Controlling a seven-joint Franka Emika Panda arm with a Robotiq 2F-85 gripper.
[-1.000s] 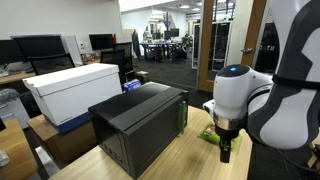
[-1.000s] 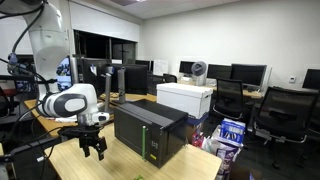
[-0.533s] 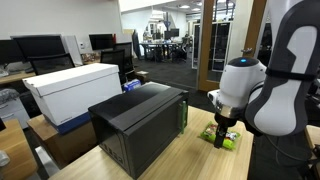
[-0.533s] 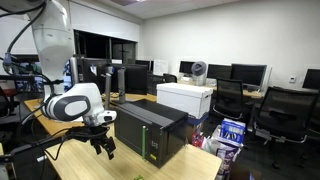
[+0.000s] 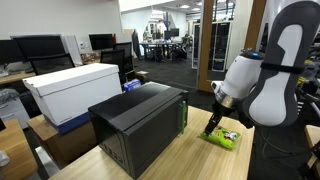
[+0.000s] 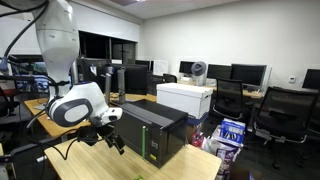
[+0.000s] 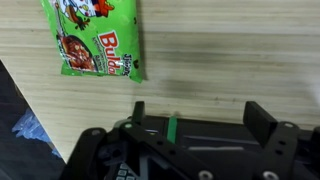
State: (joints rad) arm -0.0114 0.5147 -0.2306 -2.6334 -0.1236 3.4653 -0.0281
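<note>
My gripper (image 7: 200,112) is open and empty; its two black fingers stand wide apart over the wooden table (image 7: 230,60). A green snack packet (image 7: 98,38) lies flat on the table ahead of the fingers, apart from them. Between the fingers I see the black microwave (image 7: 215,135) with a green strip. In both exterior views the gripper (image 5: 212,125) (image 6: 115,143) hangs tilted, close beside the microwave (image 5: 135,120) (image 6: 150,130), well above the table. The packet (image 5: 224,138) lies by the gripper near the table's edge.
A white box (image 5: 72,88) (image 6: 186,97) on a blue one stands behind the microwave. Office chairs (image 6: 283,115) and monitors (image 6: 250,72) surround the table. The wrist view shows the table's edge (image 7: 35,110) to the left.
The arm has swung toward the microwave. The gripper has tilted and now sits closer to the microwave's side, away from above the packet.
</note>
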